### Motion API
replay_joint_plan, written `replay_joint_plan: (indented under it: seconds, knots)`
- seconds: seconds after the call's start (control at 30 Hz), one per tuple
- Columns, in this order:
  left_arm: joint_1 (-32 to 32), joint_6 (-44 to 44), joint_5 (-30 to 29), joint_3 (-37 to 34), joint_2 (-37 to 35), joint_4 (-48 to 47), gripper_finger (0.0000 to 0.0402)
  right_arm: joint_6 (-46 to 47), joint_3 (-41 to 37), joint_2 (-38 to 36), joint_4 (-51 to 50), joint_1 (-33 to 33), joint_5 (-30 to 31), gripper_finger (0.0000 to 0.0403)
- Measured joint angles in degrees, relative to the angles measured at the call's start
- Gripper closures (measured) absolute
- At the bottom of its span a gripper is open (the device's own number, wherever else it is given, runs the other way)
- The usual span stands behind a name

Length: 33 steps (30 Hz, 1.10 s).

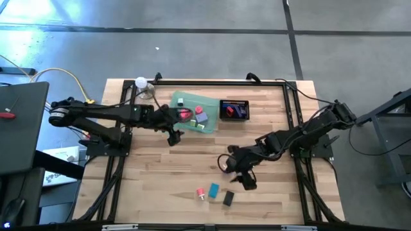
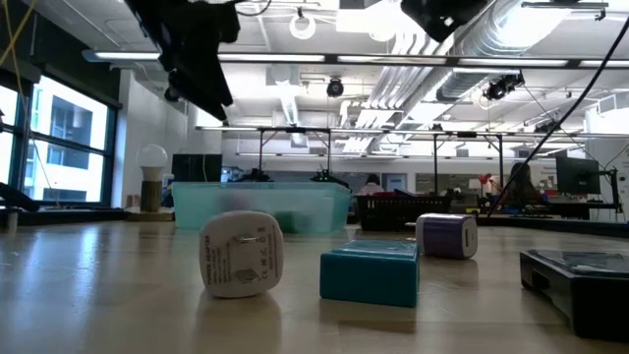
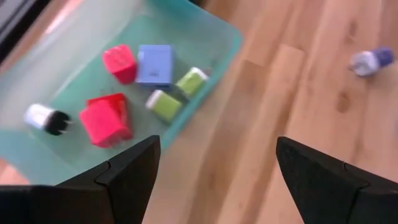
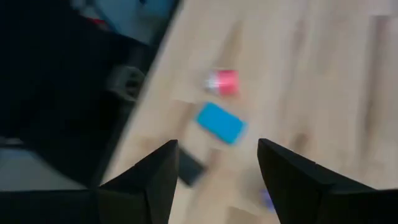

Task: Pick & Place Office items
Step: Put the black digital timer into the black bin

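My left gripper (image 1: 173, 136) is open and empty above the table at the near side of the translucent green tray (image 1: 207, 127). The tray holds several small items: two red blocks (image 3: 106, 118), a blue-purple block (image 3: 155, 65), two green pieces (image 3: 163, 104) and a white-and-black piece (image 3: 45, 118). My right gripper (image 1: 246, 179) is open and empty above the table near the front. Beyond it on the wood lie a red-and-white piece (image 4: 222, 82), a teal block (image 4: 221, 122) and a black piece (image 4: 189, 168). A purple-and-white piece (image 2: 447, 236) stands on the table between the arms.
A black mesh basket (image 1: 234, 110) with red and blue things in it stands right of the tray at the back. A black frame rail (image 1: 218, 82) runs along the far edge, with a lamp bulb (image 1: 140, 82) at its left. Bare wood lies at the table's near left.
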Motion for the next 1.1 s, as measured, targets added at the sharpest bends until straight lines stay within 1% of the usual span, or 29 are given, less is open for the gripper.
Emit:
replay_joint_plan:
  seconds: [0.03, 0.1, 0.2, 0.23, 0.33, 0.4, 0.47, 0.57, 0.77, 0.83, 1.0, 1.1]
  knots:
    - [-0.9, -0.4, 0.0, 0.0, 0.0, 0.0, 0.0089, 0.8, 0.0, 0.0, 0.5, 0.3, -1.4, 0.0195]
    - [-2.3, -0.8, 0.0, 0.0, 0.0, 0.0, 0.0089, 3.0, 0.0, 0.0, 1.8, 1.2, -2.2, 0.0195]
    - [-4.3, -1.4, 0.0, 0.0, 0.0, 0.0, 0.0089, 5.3, 0.0, 0.0, 4.9, 2.9, -1.2, 0.0195]
    - [-4.9, -1.5, -0.1, 0.0, 0.0, 0.0, 0.0089, 5.2, 0.0, 0.0, 6.4, 3.7, 0.0, 0.0195]
    - [-6.8, -2.1, -0.1, 0.0, 0.0, 0.0, 0.0089, 6.4, 0.0, 0.0, 10.6, 6.5, 7.5, 0.0195]
    - [-8.3, -2.3, -0.1, 0.0, 0.0, 0.0, 0.0089, 8.8, 0.0, 0.0, 12.0, 8.2, 10.1, 0.0195]
    - [-9.8, -2.5, -0.1, 0.0, 0.0, 0.0, 0.0089, 13.9, 0.0, 0.0, 12.9, 9.6, 11.1, 0.0195]
    - [-12.0, -3.2, -0.1, 0.0, 0.0, 0.0, 0.0089, 25.8, 0.0, 0.0, 12.5, 11.1, 12.7, 0.0195]
    - [-15.3, -4.0, -0.2, -0.5, 0.0, 0.1, 0.0089, 47.7, 0.0, 1.2, 12.1, 13.2, 11.0, 0.0195]
    - [-16.1, -4.4, -0.9, -1.0, 0.0, 0.1, 0.0089, 52.8, 0.0, 1.9, 12.3, 14.0, 11.0, 0.0195]
    - [-17.7, -5.3, -4.3, -2.9, 0.1, 0.1, 0.0089, 62.3, 0.0, 4.3, 12.4, 15.7, 11.2, 0.0195]
    - [-18.0, -5.3, -4.5, -3.8, 0.1, 0.4, 0.0089, 68.0, 0.0, 5.8, 12.5, 16.0, 11.4, 0.0195]
